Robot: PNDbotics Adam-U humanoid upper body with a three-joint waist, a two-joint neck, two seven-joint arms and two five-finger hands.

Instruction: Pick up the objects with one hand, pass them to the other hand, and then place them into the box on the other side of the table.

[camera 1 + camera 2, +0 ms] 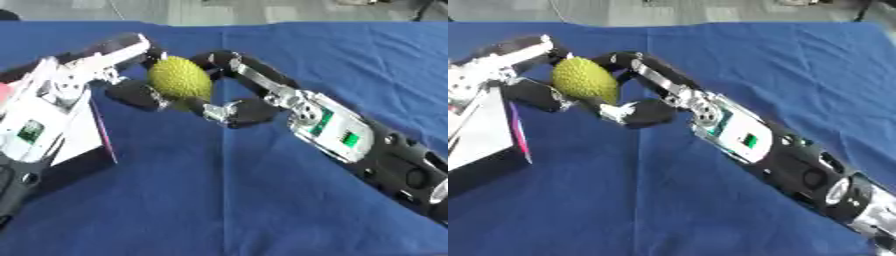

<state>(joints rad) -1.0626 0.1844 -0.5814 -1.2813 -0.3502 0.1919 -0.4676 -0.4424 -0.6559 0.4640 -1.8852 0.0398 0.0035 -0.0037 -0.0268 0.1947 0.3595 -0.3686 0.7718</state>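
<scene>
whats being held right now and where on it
A bumpy yellow-green ball, mid-handover: left hand fingers curl round its left side, right hand round its right and underside.

Ball between left hand and right hand, above table.

Head stereo pair, looking down, close; both share blue table.
</scene>
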